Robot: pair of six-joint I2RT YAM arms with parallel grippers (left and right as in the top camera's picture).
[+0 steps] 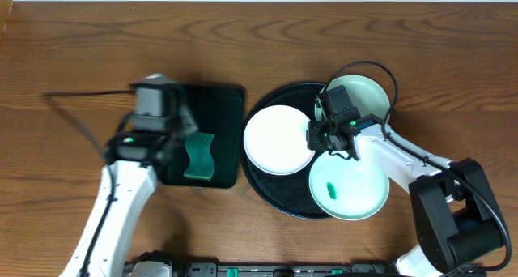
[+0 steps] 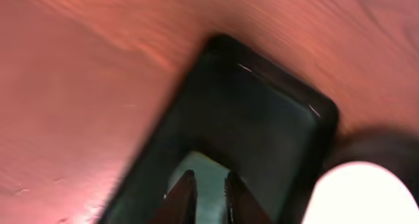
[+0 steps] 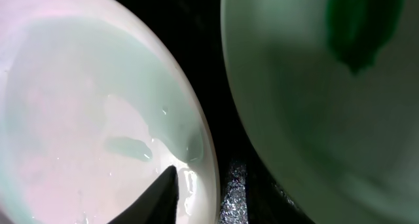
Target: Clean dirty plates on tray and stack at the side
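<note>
The round black tray [image 1: 267,192] holds three plates. A white plate [image 1: 275,139] lies at its left and a mint plate [image 1: 362,95] at the back right. A second mint plate [image 1: 350,188], at the front right, bears a green smear [image 1: 330,188]. My right gripper [image 1: 328,138] hangs at the white plate's right rim, between the plates. In the right wrist view one dark finger [image 3: 167,194] rests over the white plate [image 3: 78,119] just inside its rim, and the other finger shows to its right, across the gap. The smeared mint plate [image 3: 308,106] lies beside it. My left gripper [image 2: 211,196] hovers with its jaws narrowly apart and nothing in them.
A rectangular black tray [image 1: 227,107] sits left of the round one, with a green sponge [image 1: 198,157] in it. My left gripper hangs over that tray, and the pale sponge [image 2: 209,175] shows between its fingertips. The left wrist view is blurred. Bare wooden table [image 1: 65,50] surrounds both trays.
</note>
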